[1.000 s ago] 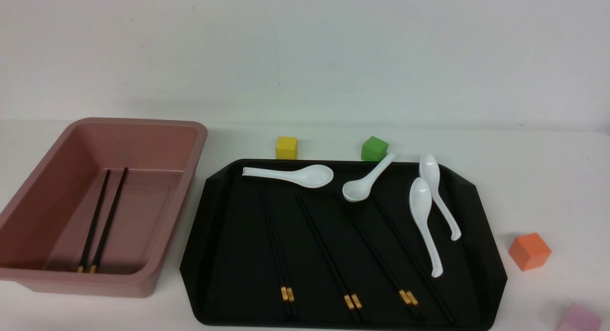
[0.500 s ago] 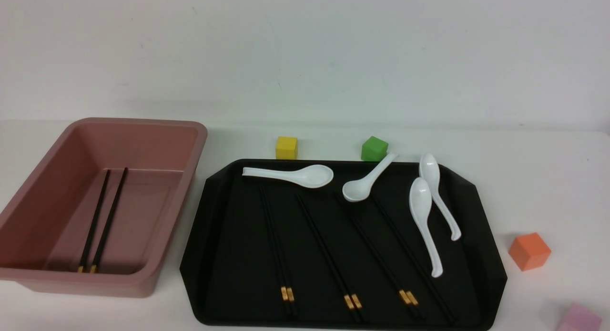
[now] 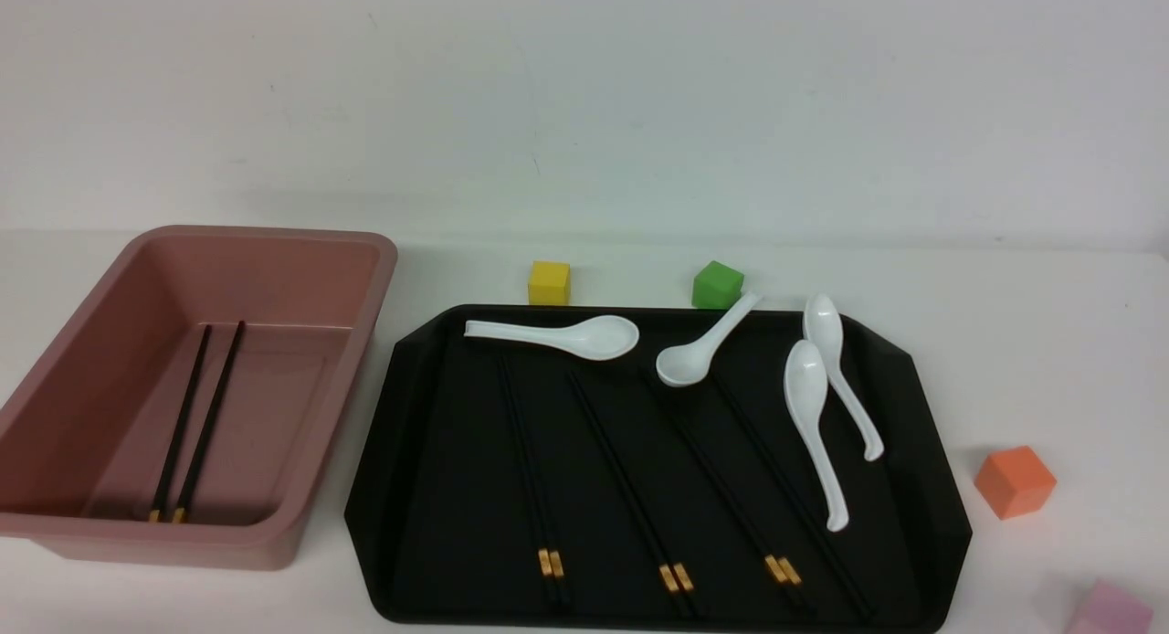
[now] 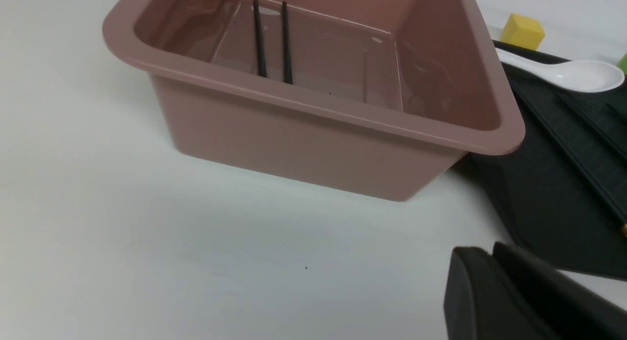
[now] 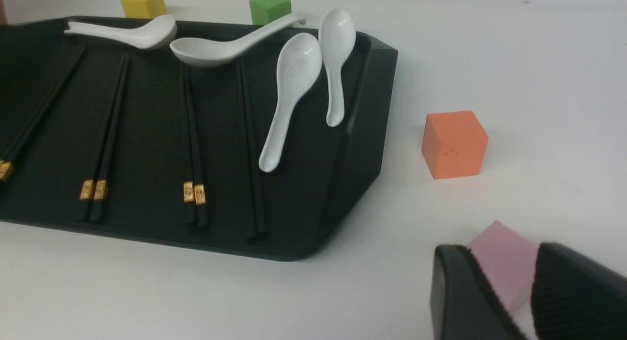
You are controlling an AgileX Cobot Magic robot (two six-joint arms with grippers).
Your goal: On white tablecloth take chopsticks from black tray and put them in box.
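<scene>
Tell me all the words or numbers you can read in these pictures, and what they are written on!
None: no word, label or number can be read on anything here.
The gold bands on the chopsticks carry a small embossed mark, too small to read.
The box, black tray, white spoons and coloured cubes are plain.

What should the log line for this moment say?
box: one chopstick pair inside | tray: four chopstick pairs, four spoons remaining
</scene>
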